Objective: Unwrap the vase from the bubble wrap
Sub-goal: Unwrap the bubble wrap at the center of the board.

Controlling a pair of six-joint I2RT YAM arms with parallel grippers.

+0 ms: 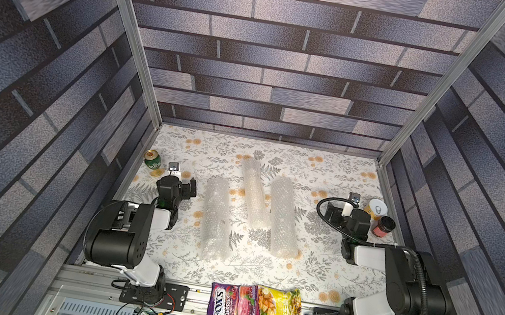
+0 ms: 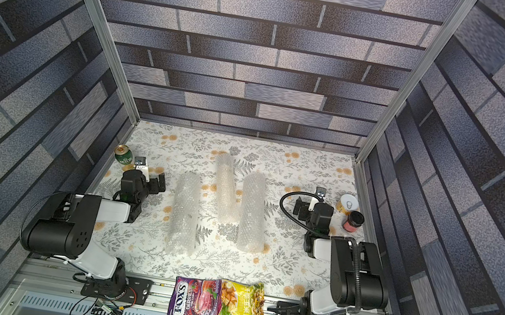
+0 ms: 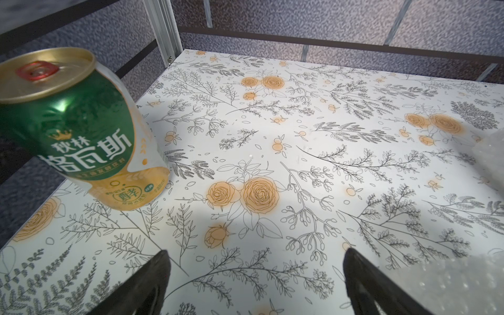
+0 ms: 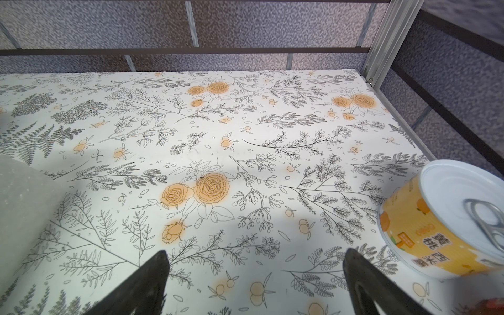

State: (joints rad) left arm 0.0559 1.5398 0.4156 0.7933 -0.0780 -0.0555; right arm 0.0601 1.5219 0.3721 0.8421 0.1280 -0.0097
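Three rolls of bubble wrap lie on the flowered table in both top views: a left roll [image 1: 216,218] [image 2: 185,213], a middle roll [image 1: 253,193] [image 2: 227,189] and a right roll [image 1: 283,215] [image 2: 253,210] that leans on the middle one. The vase is hidden; no roll shows what is inside. My left gripper [image 1: 177,182] [image 3: 256,253] stands open just left of the left roll, with only bare table between its fingers. My right gripper [image 1: 347,212] [image 4: 256,253] stands open to the right of the right roll, also holding nothing.
A green drink can [image 1: 152,159] [image 3: 76,128] stands by the left gripper near the left wall. A yellow tin [image 1: 376,208] [image 4: 441,226] and a red jar [image 1: 383,227] stand by the right gripper. Two snack bags [image 1: 253,309] lie at the front edge. Walls enclose three sides.
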